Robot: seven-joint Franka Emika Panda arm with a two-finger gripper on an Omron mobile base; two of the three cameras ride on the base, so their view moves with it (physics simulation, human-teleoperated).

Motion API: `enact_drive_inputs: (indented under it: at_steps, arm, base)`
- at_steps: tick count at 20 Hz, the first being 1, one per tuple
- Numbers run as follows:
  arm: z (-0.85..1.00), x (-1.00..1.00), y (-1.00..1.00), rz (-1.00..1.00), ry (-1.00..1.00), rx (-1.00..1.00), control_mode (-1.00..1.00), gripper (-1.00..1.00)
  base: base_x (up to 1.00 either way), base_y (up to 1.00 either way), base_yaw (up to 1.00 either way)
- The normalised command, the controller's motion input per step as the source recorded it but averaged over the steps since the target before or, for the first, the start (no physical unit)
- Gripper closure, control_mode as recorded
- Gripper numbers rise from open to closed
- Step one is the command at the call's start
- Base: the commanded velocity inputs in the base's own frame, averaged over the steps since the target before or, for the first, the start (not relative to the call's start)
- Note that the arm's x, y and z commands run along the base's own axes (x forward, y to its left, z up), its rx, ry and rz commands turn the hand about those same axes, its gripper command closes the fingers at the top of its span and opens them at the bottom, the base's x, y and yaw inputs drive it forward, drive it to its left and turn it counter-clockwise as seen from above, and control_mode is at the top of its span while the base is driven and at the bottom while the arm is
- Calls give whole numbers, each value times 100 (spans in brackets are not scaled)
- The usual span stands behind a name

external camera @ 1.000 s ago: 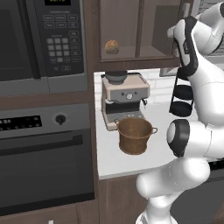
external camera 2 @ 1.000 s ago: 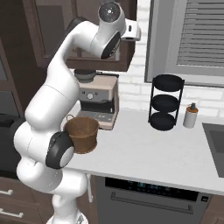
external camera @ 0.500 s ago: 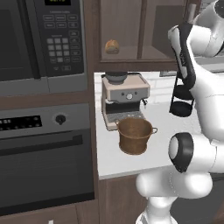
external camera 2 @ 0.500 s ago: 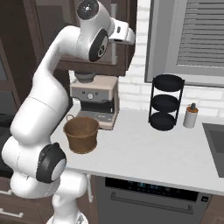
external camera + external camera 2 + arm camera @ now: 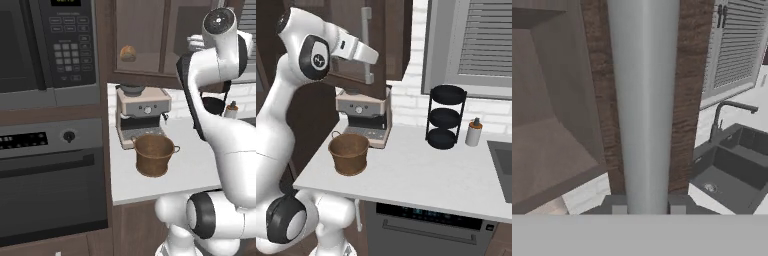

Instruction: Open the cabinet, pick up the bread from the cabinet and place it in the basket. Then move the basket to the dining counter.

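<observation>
Tool [image 5: 645, 210] clamped on the grey bar handle [image 5: 643, 100] of the cabinet [image 5: 383, 45]; bread [image 5: 128, 53] sits on the cabinet shelf to its left, basket [image 5: 349, 153] on the worktop [image 5: 421, 175] below, before the coffee machine [image 5: 365, 116]

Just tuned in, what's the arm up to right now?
The gripper is shut on the cabinet's grey bar handle, so the job is at the door-opening step. In the left base view the bread sits on the shelf inside the cabinet. The basket stands on the counter in front of the coffee machine, and nothing can be seen in it.
</observation>
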Motion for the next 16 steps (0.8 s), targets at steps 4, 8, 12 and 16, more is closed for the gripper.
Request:
enact_drive_inputs:
  at_steps: [4, 8, 12, 16]
  arm:
    - [6, -100, 64, -16, 0, 0, -100, 100]
    - [-13, -100, 83, 0, 0, -4, -100, 100]
    - [-18, -96, 99, 0, 0, -12, -100, 100]
    - [-2, -86, 100, -3, 0, -10, -100, 100]
  base:
    - [0, 0, 0]
    - [0, 0, 0]
    - [0, 0, 0]
    - [0, 0, 0]
